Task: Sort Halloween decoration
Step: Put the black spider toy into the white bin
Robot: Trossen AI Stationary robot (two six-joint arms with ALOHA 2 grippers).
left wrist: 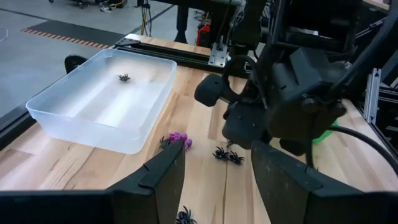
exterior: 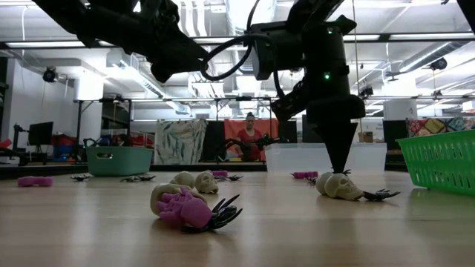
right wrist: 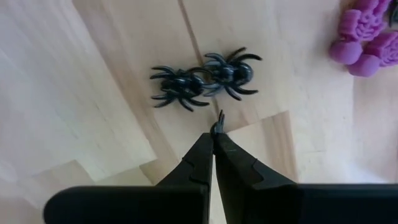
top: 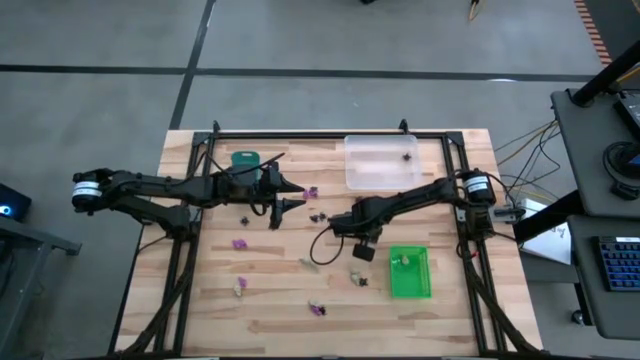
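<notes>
The right hand (right wrist: 214, 134) has its fingers pressed together, with a thin black sliver, perhaps a spider leg, caught at the very tip; what it belongs to is hard to make out. Just ahead of that tip two black spiders (right wrist: 202, 78) lie tangled together on the wooden surface (right wrist: 93, 93), and a purple trinket (right wrist: 367, 37) off to one side is cut off by the frame edge. The left hand (left wrist: 217, 168) hangs with fingers spread, holding nothing; beyond it sits the clear tray (left wrist: 99, 99) with one black spider (left wrist: 124, 77) inside. From above, the green basket (top: 410, 272) just beside the right hand holds a pale piece (top: 405, 261), while the teal tray (top: 245, 158) is partly hidden behind the left arm. Other trinkets lie scattered across the surface.
</notes>
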